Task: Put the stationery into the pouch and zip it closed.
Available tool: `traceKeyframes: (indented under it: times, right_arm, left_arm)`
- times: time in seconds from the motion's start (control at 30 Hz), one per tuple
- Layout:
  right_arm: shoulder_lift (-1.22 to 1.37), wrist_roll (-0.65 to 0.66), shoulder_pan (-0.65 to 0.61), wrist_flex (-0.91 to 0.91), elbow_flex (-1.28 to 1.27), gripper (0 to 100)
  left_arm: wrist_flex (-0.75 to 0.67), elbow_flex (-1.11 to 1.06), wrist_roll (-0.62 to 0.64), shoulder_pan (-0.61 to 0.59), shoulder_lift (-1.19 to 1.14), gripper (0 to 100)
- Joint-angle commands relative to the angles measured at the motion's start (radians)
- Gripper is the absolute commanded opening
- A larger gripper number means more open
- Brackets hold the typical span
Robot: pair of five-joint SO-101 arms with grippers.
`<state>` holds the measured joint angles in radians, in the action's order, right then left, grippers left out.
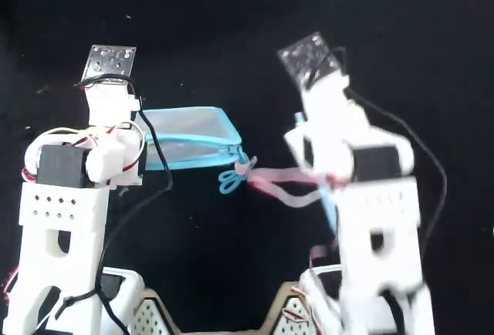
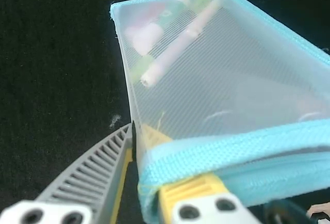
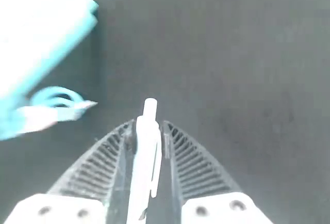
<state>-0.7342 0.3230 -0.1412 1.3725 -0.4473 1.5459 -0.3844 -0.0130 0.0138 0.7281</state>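
The pouch (image 1: 189, 138) is clear mesh with teal trim and lies left of centre. It holds a white pen (image 2: 178, 46) and some pale pink and green pieces (image 2: 147, 30). My left gripper (image 2: 138, 133) is shut on the pouch's edge near a corner, where the teal zip band (image 2: 232, 149) runs; in the high view the left gripper (image 1: 143, 148) is at the pouch's left end. My right gripper (image 3: 149, 126) is shut on a white pen (image 3: 147, 146) that sticks out past the fingertips. The right gripper (image 1: 299, 129) sits just right of a teal loop (image 1: 229, 181) at the pouch's right corner.
The table (image 1: 231, 57) is covered in black cloth. Both arm bases (image 1: 231, 316) stand at the near edge. The teal loop (image 3: 56, 99) and the pouch corner (image 3: 46, 33) lie off to one side of the held pen, over bare cloth (image 3: 232, 53).
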Motion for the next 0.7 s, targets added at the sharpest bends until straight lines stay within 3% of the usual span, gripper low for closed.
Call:
traceKeyframes:
  times: [0.0, 0.3, 0.43, 0.67]
  right_arm:
    - [-0.216, -0.109, -0.146, 0.049, 0.082, 1.1]
    - [-0.381, -0.310, -0.385, 0.026, 0.295, 1.1]
    - [-0.389, -0.354, -0.494, -0.084, 0.306, 1.1]
    - [-0.383, -0.390, -0.555, -0.316, 0.300, 1.1]
  left_arm:
    - [-0.006, 0.004, -0.006, 0.004, 0.005, 3]
    - [-0.006, 0.002, -0.006, 0.004, 0.005, 3]
    - [-0.006, 0.002, -0.005, 0.004, 0.005, 3]
    - [-0.006, 0.002, -0.005, 0.004, 0.005, 3]
